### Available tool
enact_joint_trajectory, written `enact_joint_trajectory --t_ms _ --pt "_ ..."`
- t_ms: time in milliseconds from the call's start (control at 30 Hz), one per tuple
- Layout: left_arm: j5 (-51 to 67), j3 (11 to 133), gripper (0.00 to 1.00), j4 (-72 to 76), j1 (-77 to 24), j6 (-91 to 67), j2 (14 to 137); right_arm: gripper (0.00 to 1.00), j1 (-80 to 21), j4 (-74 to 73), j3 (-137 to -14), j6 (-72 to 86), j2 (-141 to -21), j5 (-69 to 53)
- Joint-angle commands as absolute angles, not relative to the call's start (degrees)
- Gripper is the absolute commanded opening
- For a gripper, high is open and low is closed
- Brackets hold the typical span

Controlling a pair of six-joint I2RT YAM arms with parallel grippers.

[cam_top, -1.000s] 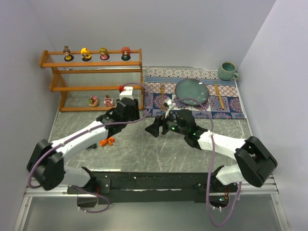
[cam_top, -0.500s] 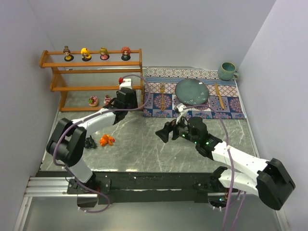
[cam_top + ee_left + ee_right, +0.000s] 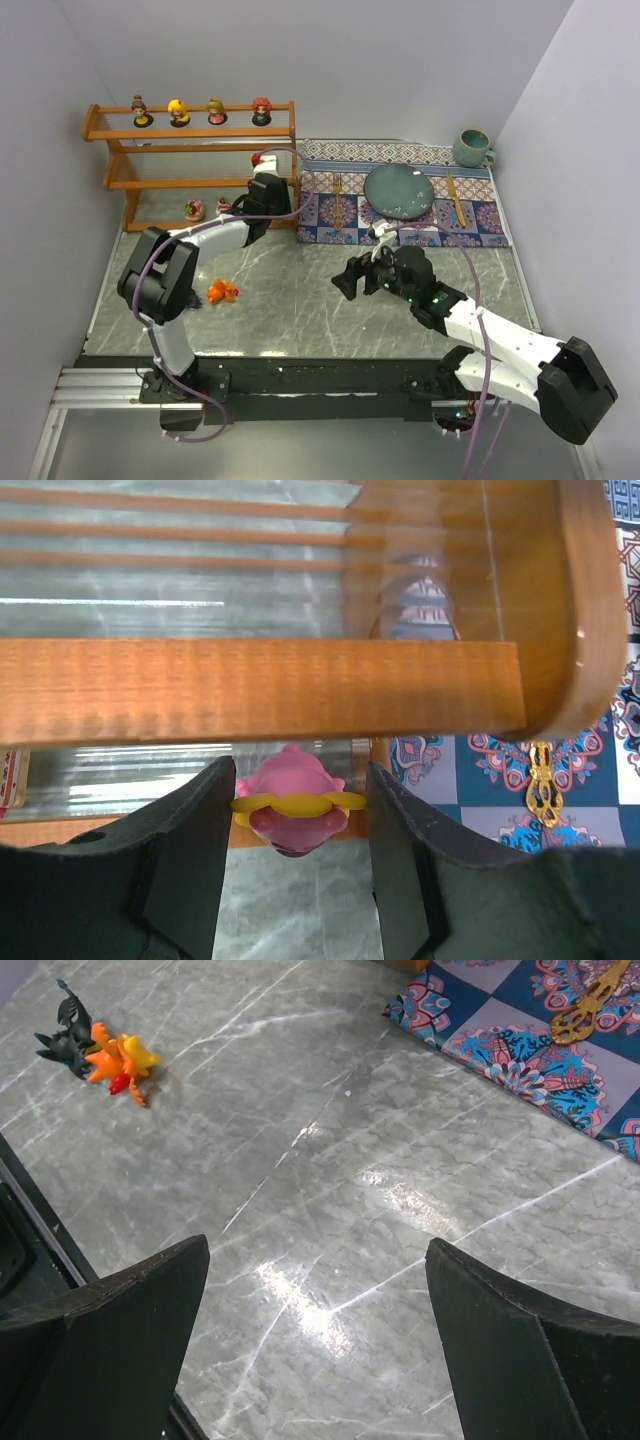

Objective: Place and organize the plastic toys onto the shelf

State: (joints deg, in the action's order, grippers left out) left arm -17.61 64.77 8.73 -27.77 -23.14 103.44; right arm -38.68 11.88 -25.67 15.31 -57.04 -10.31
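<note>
At the far left stands the orange-brown wooden shelf with three slatted tiers, and its long axis runs left to right along the back wall. Four big-headed plastic dolls stand upright in a row on the top tier. Two small pink round toys sit side by side on the bottom tier.

On the grey marbled bench, in front of the shelf, the dark-blue plastic creature and the orange plastic creature lie touching each other (a second ago the left arm covered part of them).

The left gripper has gone forward and down since then, from in front of the bottom tier to the right end of the shelf, near the middle tier. At a medium width it holds a pink round plastic toy with a yellow collar. The collar runs across from one finger to the other. The narrower pink end points toward a front rail of the shelf and is just under it in the wrist view. Whether the toy is already over a tier, I cannot tell.

To the right, the right gripper has drawn back a little toward the near side. Its jaws are now wider than before, fully apart, with nothing between them above the bare bench. Further right lies the blue patterned placemat with a round teal plate on it.
</note>
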Motion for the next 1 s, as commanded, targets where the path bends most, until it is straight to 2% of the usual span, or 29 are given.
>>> enact_joint_trajectory --t_ms 0,867,967 --pt "-17.3 67.7 0.11 11.3 -27.2 -22.0 104.3 0.96 -38.1 12.7 -25.6 14.5 -56.3 -9.7" --pt "-17.3 71.5 0.24 9.4 -26.5 -22.6 109.2 0.96 -36.9 12.9 -24.3 15.3 -56.7 -11.0" --pt "-16.5 72.4 0.31 8.0 -26.5 -22.9 109.9 0.96 -37.0 12.9 -24.3 15.3 -56.7 -11.0"
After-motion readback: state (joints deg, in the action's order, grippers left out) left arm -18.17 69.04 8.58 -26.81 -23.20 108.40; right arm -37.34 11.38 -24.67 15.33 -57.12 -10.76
